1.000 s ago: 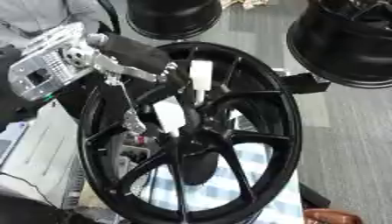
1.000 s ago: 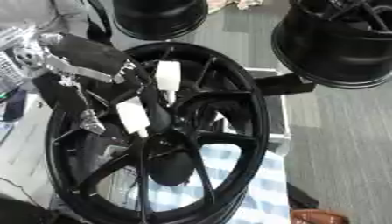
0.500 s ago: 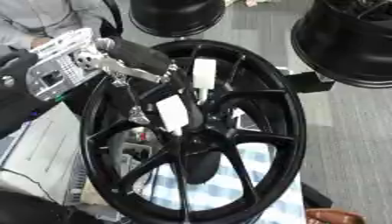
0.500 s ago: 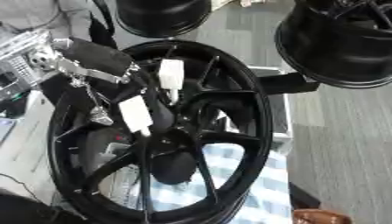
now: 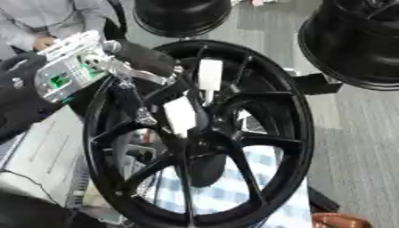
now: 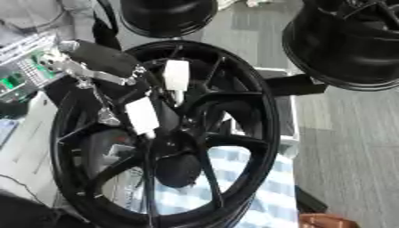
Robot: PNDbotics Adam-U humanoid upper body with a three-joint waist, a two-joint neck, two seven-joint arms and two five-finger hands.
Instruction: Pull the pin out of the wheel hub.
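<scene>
Left eye view: over the black wheel hub (image 5: 257,133), the robot's left hand (image 5: 148,62) reaches in, dark fingers (image 5: 181,116) extended near the centre; its grasp is unclear.

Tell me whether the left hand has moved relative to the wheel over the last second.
Yes, slightly. The left hand sits over the wheel hub with dark fingers among the spokes, as before; the small shifts do not all match the whole picture's shift, so the hand moved too.
</scene>
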